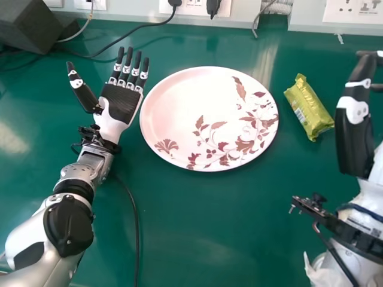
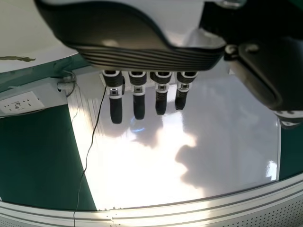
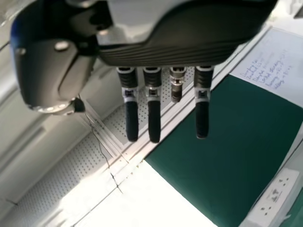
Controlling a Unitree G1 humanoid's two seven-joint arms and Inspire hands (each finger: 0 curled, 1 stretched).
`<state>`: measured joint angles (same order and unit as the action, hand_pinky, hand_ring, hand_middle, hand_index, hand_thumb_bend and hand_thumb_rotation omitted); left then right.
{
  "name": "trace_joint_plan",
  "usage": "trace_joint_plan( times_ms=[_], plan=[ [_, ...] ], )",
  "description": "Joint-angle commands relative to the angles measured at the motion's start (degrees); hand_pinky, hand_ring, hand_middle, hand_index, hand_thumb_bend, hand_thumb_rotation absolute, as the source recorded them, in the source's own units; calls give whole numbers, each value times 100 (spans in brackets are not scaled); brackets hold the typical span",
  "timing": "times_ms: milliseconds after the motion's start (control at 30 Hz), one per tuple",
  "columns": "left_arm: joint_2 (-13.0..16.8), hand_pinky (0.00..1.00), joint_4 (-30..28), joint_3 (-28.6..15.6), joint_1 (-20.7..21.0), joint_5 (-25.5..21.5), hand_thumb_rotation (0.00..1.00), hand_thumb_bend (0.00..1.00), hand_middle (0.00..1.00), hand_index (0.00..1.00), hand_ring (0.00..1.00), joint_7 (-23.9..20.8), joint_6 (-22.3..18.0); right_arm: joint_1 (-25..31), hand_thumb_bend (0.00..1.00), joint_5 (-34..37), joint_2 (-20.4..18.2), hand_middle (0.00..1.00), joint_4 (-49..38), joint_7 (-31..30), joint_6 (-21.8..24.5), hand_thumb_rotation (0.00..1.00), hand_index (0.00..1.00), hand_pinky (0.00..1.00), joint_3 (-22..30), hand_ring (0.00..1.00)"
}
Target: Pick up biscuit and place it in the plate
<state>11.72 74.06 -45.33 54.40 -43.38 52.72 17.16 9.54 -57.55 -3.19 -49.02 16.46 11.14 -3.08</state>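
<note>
The biscuit, in a shiny yellow-green wrapper [image 1: 309, 107], lies on the table to the right of the plate [image 1: 173, 89]. That plate is round and white, with a reddish leaf and flower pattern. My right hand [image 1: 357, 128] is at the right edge in the head view, just right of the biscuit and apart from it; its fingers [image 3: 154, 116] extend mostly straight in the right wrist view. My left hand [image 1: 122, 103] is palm up beside the plate's left rim, fingers straight and holding nothing; the left wrist view also has this left hand [image 2: 147, 56].
The green table [image 1: 197, 227] extends around the plate. A dark box [image 1: 30, 24] stands at the back left, with black cables nearby. Wall sockets [image 1: 359, 11] line the back edge, and another cable runs beside my left forearm.
</note>
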Motion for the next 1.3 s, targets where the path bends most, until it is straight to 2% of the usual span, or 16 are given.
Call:
trace_joint_plan(
  times_ms=[0, 133, 267, 400, 700, 867, 1100, 1267],
  plan=[
    [-113, 85, 61, 20, -146, 28, 59, 100, 98, 100, 94, 0, 25, -182, 60, -274, -127, 68, -122, -182, 169, 44, 66, 54, 85, 63],
    [-127, 83, 67, -2, -142, 7, 58, 100, 97, 100, 93, -70, 40, -465, 64, -805, -41, 69, -36, -576, 408, 48, 66, 54, 194, 64],
    [-156, 92, 59, -7, -148, 0, 63, 100, 100, 100, 96, -92, 1, -703, 70, -1484, -18, 71, 22, -1163, 647, 49, 68, 54, 271, 64],
    [-168, 99, 58, 12, -165, 14, 63, 100, 100, 100, 98, -21, -7, -926, 73, -1760, -50, 73, 53, -1585, 804, 51, 73, 55, 342, 65],
    [-216, 96, 44, -4, -209, -9, 62, 100, 100, 100, 99, 77, -45, -1265, 72, -2110, 189, 78, 303, -2093, 880, 51, 84, 56, 595, 67],
    [-240, 96, 35, -15, -234, -14, 61, 100, 100, 100, 99, 65, -96, -1405, 72, -2087, 350, 80, 484, -2306, 872, 56, 89, 57, 725, 68],
    [-257, 94, 33, -33, -228, -41, 61, 100, 100, 100, 98, -13, -96, -1560, 78, -2147, 586, 80, 814, -2425, 902, 51, 92, 57, 836, 68],
    [-277, 97, 9, -20, -209, -52, 65, 100, 100, 100, 98, -9, -102, -1690, 81, -2336, 718, 80, 1063, -2678, 1042, 58, 92, 58, 856, 69]
  ],
)
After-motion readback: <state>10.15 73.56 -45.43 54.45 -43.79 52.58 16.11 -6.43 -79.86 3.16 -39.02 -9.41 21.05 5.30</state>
